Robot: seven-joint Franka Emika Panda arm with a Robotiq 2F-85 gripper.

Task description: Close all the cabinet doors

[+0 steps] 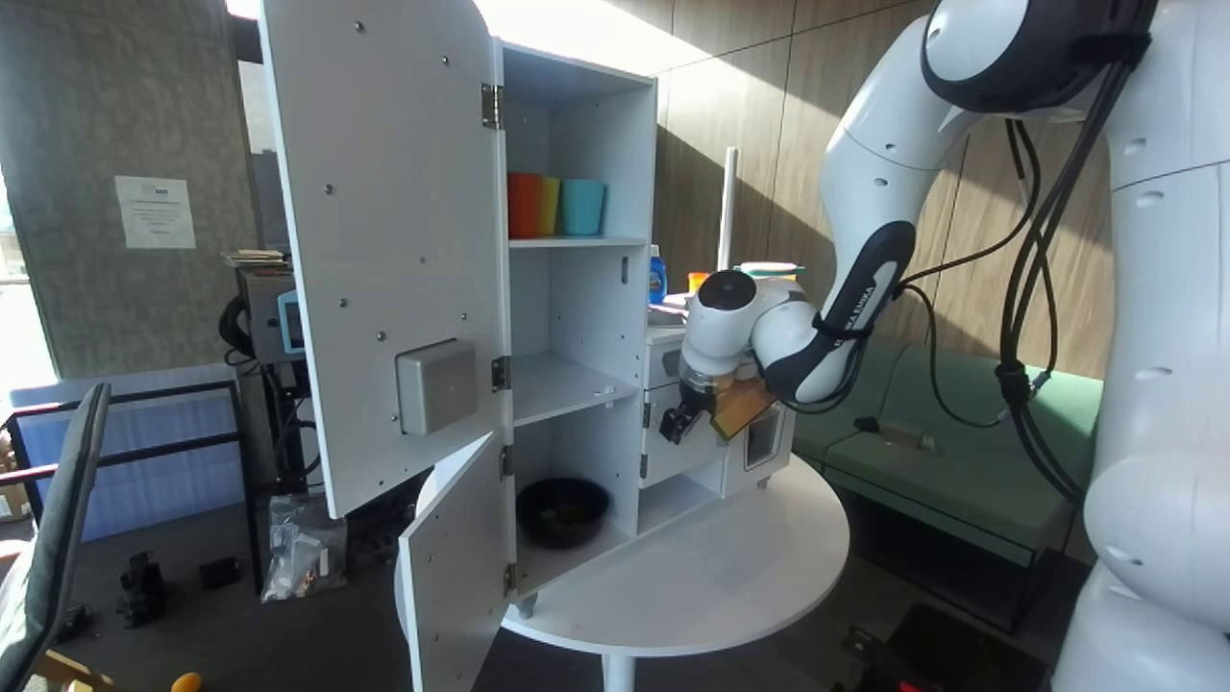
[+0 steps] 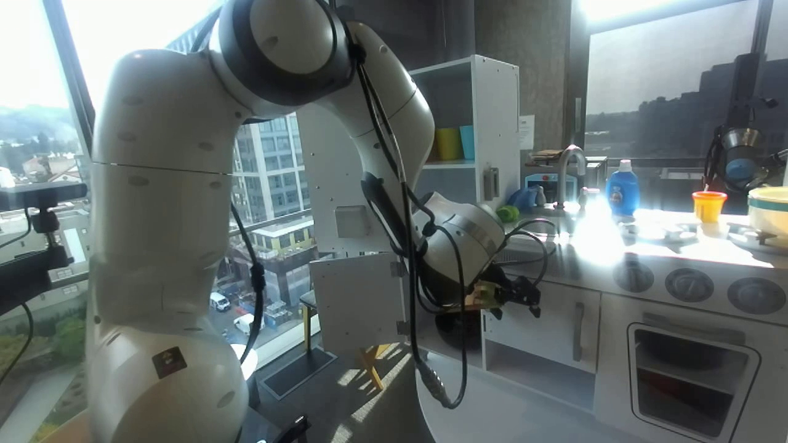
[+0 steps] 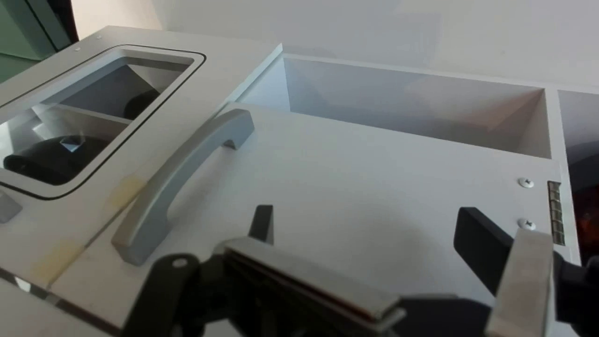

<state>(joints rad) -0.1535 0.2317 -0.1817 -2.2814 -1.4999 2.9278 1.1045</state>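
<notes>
The tall white cabinet door [image 1: 394, 211] hangs open, swung away from the shelves, with a grey square fitting [image 1: 438, 386] on it; in an exterior view the arm partly covers this door [image 2: 326, 160]. The shorter white door [image 1: 463, 577] below it is also open and shows in both exterior views [image 2: 357, 301]. A small white door with a grey handle [image 3: 164, 196] lies shut [image 3: 327, 159] beside the oven window. My gripper [image 3: 369, 229] is open and empty, its fingers in front of this shut door; it also shows in both exterior views [image 1: 680, 423] [image 2: 522, 295].
The white cabinet [image 1: 577, 245] stands on a round white table [image 1: 711, 596]. Its shelves hold coloured cups [image 1: 581, 207] and a black bowl [image 1: 562, 512]. A toy stove front with an oven window [image 2: 686, 375] adjoins it. A blue bottle [image 2: 623, 189] stands on the counter.
</notes>
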